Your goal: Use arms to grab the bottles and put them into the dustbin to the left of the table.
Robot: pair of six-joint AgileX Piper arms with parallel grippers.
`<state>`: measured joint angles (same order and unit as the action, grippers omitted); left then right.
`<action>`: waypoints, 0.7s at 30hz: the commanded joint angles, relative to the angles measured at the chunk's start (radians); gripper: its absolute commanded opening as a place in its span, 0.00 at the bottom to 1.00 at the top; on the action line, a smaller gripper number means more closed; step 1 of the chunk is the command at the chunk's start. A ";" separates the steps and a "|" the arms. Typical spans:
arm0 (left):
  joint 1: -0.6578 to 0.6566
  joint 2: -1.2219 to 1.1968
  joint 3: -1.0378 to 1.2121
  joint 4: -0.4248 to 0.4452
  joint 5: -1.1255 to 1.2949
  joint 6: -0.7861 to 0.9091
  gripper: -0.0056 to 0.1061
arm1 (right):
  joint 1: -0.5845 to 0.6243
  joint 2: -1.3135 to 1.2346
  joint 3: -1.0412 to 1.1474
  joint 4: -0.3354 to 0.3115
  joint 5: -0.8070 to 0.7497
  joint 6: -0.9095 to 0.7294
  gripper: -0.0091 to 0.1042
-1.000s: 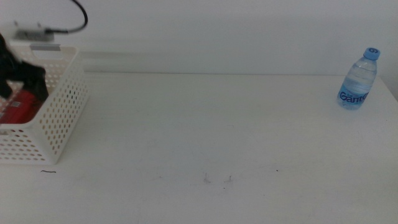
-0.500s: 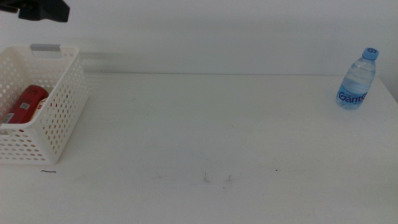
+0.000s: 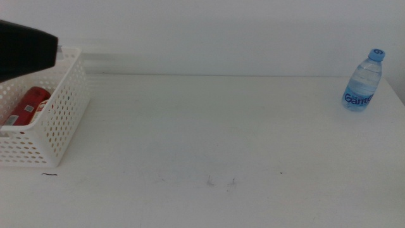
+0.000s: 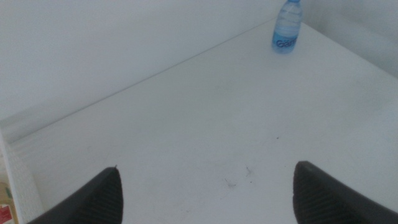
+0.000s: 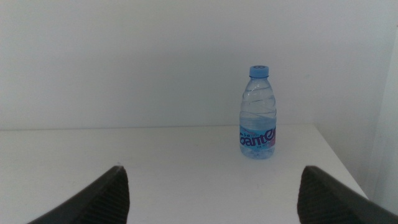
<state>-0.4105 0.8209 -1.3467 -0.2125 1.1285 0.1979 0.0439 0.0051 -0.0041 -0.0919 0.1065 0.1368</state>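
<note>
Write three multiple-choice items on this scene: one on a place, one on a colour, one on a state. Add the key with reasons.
1. Where is the red soda can?
A. inside the white perforated plastic basket
B. at the table's middle
C. beside the water bottle

2. What colour is the cap of the clear plastic water bottle?
A. white
B. blue
C. green

3. How are the fingers of the left gripper?
A. shut on the bottle
B. shut on nothing
C. open, holding nothing

Key: 1 A, the can lies within the lattice walls in the middle view. 2 B, the right wrist view shows a blue cap. 3 C, the left wrist view shows both fingers wide apart over the plain white table.
</note>
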 commanded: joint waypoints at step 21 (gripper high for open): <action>-0.017 -0.009 0.006 0.021 -0.065 -0.020 0.89 | -0.005 -0.005 0.004 -0.008 -0.008 0.002 0.83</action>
<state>-0.4217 0.8143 -1.3432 -0.1937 1.0763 0.1850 0.0439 0.0051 -0.0041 -0.0919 0.1065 0.1389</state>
